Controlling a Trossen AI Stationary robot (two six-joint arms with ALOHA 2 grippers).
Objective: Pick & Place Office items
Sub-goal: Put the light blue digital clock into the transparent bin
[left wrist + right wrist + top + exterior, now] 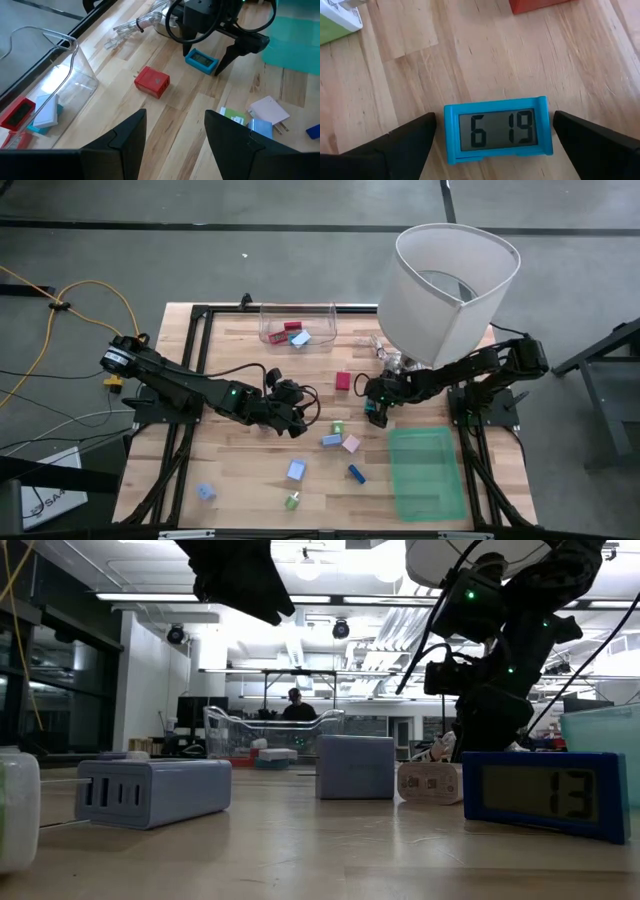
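2 grippers work over the wooden table (250,470). Near its front edge lie a light blue block (296,470), a dark blue piece (356,473), a small green piece (292,501) and another light blue piece (206,492); a green tray (428,472) sits at the front right corner. Toward the middle, the left gripper (175,131) hangs above the boards, fingers partly apart with nothing between them. Just beyond it lie a red block (152,81) and a blue digital clock (497,130) whose display reads 6 19. The right gripper (495,137) is down at this clock, jaws spread wide on either side of it, not closed. At the back edge a clear bin (297,325) holds red and blue items; a white lamp shade (450,290) stands at the back right. Another blue clock (545,790) in the low view shows 13. The room behind is a bright workshop where a person (294,705) sits.
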